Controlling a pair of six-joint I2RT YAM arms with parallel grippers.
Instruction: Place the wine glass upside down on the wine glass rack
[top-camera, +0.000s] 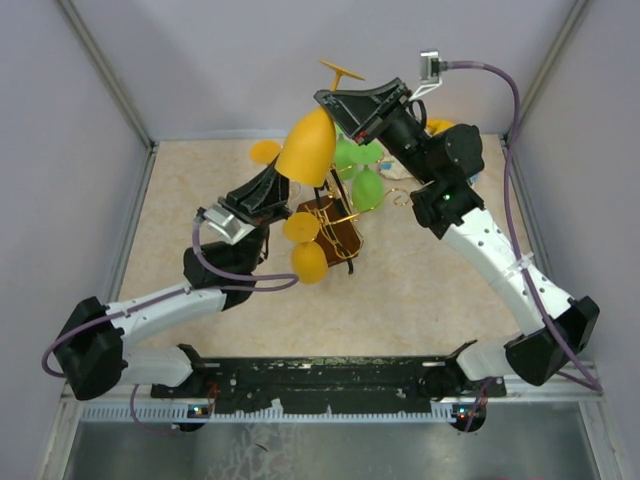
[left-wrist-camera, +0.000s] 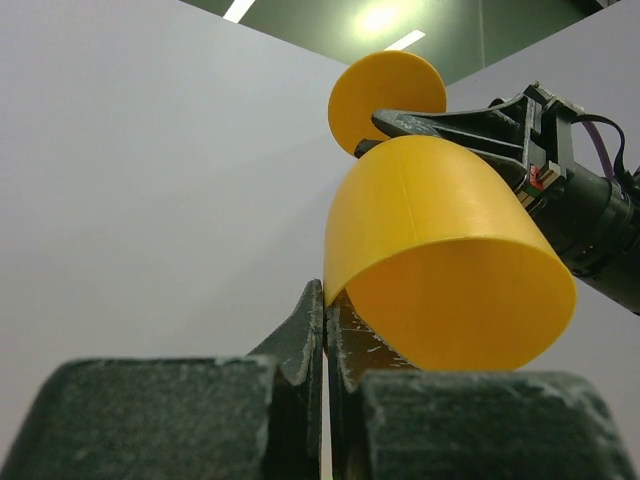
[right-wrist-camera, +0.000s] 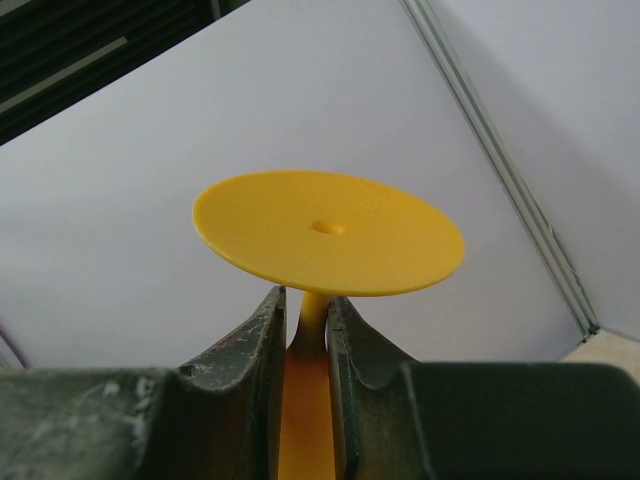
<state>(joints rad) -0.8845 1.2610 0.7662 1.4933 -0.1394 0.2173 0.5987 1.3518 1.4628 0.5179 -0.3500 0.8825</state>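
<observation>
A yellow wine glass (top-camera: 308, 150) is held upside down in the air above the rack, bowl mouth down and foot (top-camera: 342, 72) up. My left gripper (top-camera: 285, 182) is shut on the bowl's rim; in the left wrist view its tips (left-wrist-camera: 325, 292) pinch the rim of the glass (left-wrist-camera: 440, 250). My right gripper (top-camera: 338, 100) is shut on the stem just under the foot; the right wrist view shows the stem (right-wrist-camera: 312, 312) between my gripper's (right-wrist-camera: 303, 300) fingers, below the foot (right-wrist-camera: 330, 230). The gold wire rack on its dark brown base (top-camera: 343, 238) stands below, at mid-table.
Two green glasses (top-camera: 366, 186) hang on the rack's far side and one yellow one (top-camera: 303, 228) on its near side. Another yellow foot (top-camera: 265, 150) shows behind the left gripper. Grey walls enclose the beige table (top-camera: 200, 190).
</observation>
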